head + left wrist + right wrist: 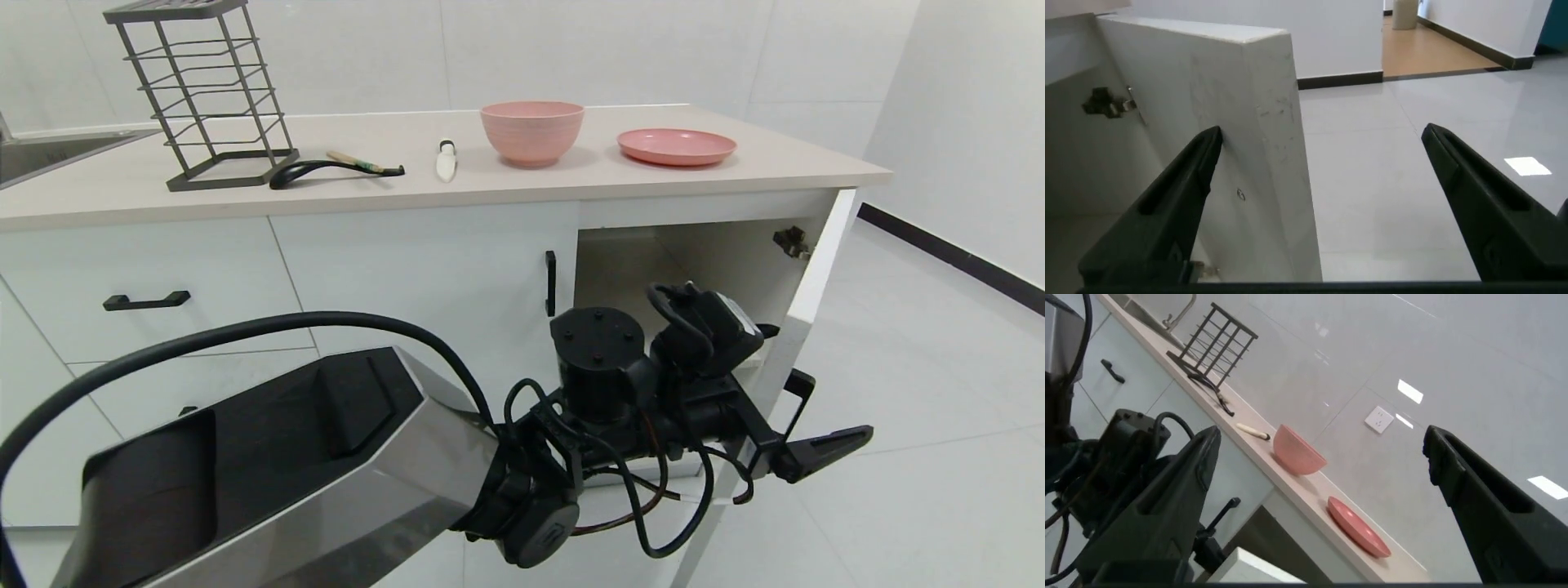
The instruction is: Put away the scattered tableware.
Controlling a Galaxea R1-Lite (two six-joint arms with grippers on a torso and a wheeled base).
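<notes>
left gripper (1323, 137) is straddling the edge of cabinet door (1261, 114), fingers released, likely to swing it wide for stowing | right gripper (1323, 439) is hanging released | bowl (532, 131), plate (676, 146) are waiting on countertop (784, 167)

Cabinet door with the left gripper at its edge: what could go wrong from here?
1. The open left gripper straddles the edge of the cabinet door without clamping it; a swing may slip off or scrape the panel.
2. Loose cables hang by the door handle and could snag.
3. The pink plate lies on the counter above the opening; a rising arm might knock it.
</notes>
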